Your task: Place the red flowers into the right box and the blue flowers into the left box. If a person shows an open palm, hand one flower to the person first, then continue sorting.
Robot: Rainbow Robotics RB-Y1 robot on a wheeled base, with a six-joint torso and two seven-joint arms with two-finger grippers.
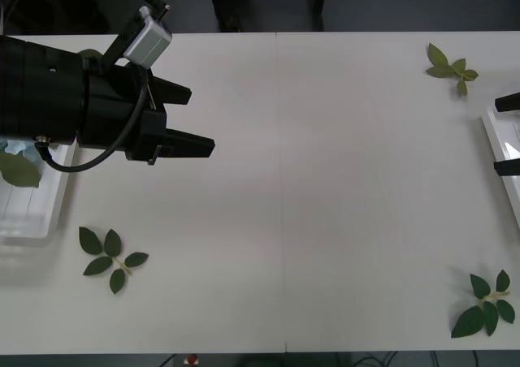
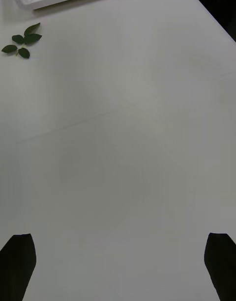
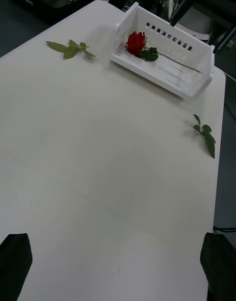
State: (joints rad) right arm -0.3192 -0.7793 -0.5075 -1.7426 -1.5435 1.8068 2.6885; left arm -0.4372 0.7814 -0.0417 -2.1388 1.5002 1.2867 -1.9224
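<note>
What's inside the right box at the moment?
One red rose lies inside the right box, bloom at one end, stem along the base. The near wall hides part of the floor.

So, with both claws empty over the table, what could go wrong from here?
1. Loose leaf sprigs lie on the table; one might be picked up as a flower.
2. The open left claw hangs beside the left box, and its arm covers part of it, so a low swing may knock the rim.
3. The open right claw sits at the edge of the right box; going down there might hit the rim.
</note>
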